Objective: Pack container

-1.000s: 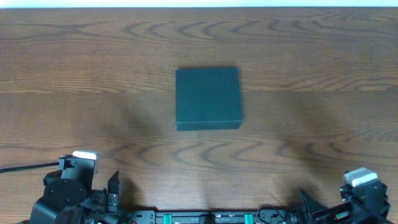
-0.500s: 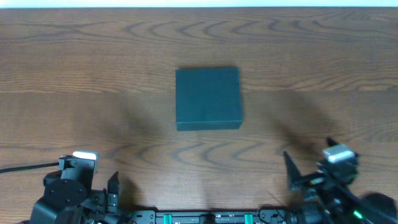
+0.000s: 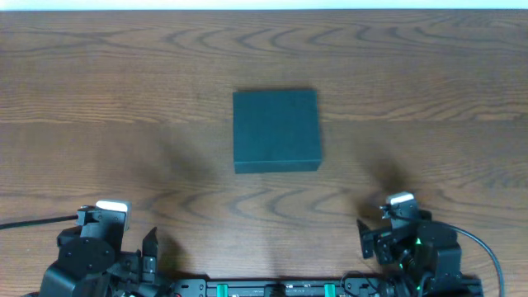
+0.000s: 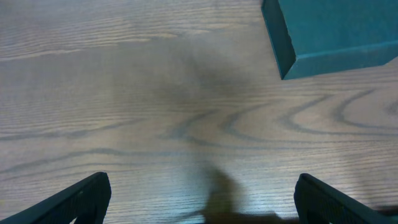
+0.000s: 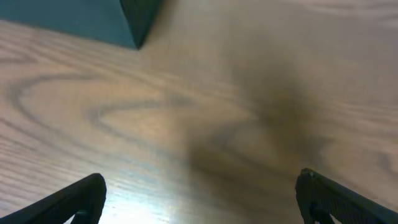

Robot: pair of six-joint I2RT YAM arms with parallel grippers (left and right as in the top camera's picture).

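The dark teal container (image 3: 275,130) lies with its lid down at the middle of the wooden table. My left gripper (image 3: 115,239) sits at the near left edge, open and holding nothing. In the left wrist view its fingers (image 4: 81,199) stand far apart over bare wood, and a corner of the container (image 4: 329,31) shows at the upper right. My right gripper (image 3: 396,235) hovers near the front edge, to the right of the container and well short of it. In the right wrist view it (image 5: 202,199) is open and empty, with the container's corner (image 5: 81,15) at the upper left.
The wooden table (image 3: 99,99) stretches wide on both sides of the container. Its far edge runs along the top of the overhead view. The arms' base rail (image 3: 272,289) lies along the front edge.
My right arm has swung from the near right corner leftward and a little forward, toward the container. The left arm and the container have not moved.
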